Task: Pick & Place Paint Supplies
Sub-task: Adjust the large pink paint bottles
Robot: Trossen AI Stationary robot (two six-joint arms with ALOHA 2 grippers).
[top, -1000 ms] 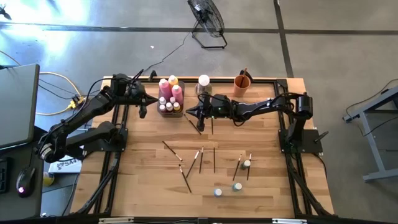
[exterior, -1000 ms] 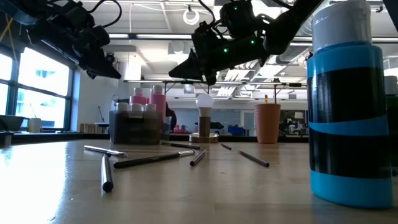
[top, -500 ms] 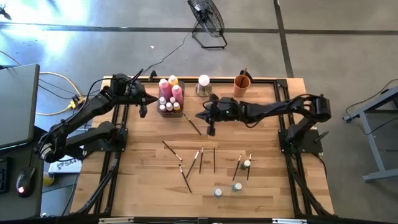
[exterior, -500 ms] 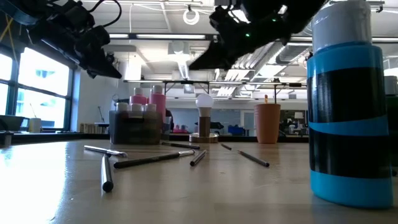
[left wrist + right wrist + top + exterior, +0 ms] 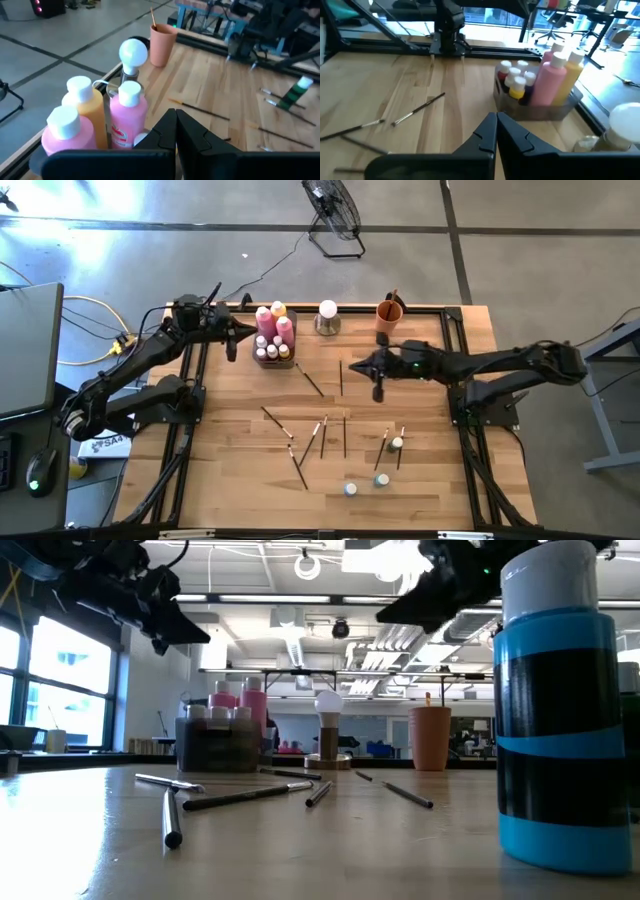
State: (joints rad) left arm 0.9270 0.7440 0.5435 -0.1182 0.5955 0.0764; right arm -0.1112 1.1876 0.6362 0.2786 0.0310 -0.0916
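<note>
The grey tray (image 5: 273, 340) at the far left-centre holds pink and yellow bottles (image 5: 559, 75) and tiny capped ones (image 5: 516, 80). Several thin brushes (image 5: 322, 435) lie flat on the wood, two of them (image 5: 340, 377) nearer the tray. Three small white-capped bottles (image 5: 397, 443) stand toward the near right; one (image 5: 558, 710) looms in the low view. My left gripper (image 5: 245, 331) hovers shut just left of the tray, above the table. My right gripper (image 5: 353, 365) is shut and holds nothing, in the air right of the table's middle, pointing toward the tray.
A white ball on a metal base (image 5: 327, 315) and an orange cup (image 5: 389, 313) with a stick in it stand at the far edge, right of the tray. Black frame rails (image 5: 455, 395) run along both sides. Bare wood lies between the tray and the brushes.
My right gripper has drawn back from beside the tray toward the table's right edge, rising a little, with nothing in it. My left gripper has tipped its fingers upward a little in place. The brushes and bottles have stayed put.
</note>
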